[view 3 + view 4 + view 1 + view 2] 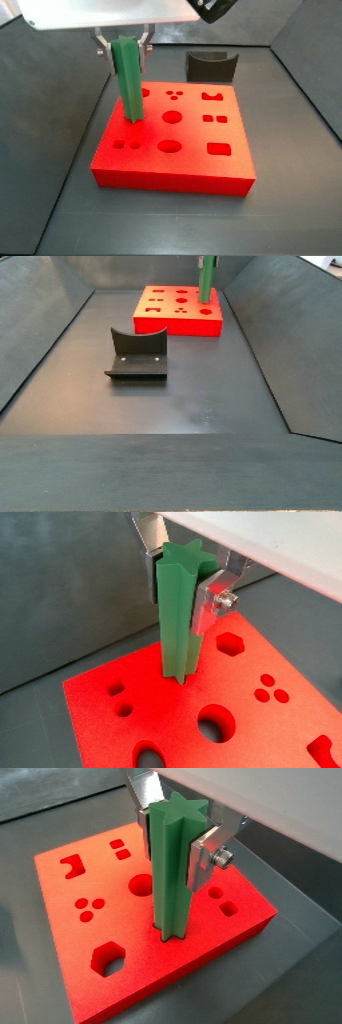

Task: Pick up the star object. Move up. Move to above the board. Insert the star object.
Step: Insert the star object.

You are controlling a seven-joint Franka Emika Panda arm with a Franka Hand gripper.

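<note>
Gripper (174,836) clamped on upright peg's (170,878) top, peg's lower end in board (147,165) at its 9 o'clock edge in a side view.

This looks like a robot test cell in a lab. A bare dark grey bench (187,406) is boxed in by sloping dark walls. On it sit only test pieces: a red board (174,165) cut with shaped holes and a dark fixture (135,353). The gripper (123,42) hangs above the board, holding a green peg (131,80).
</note>
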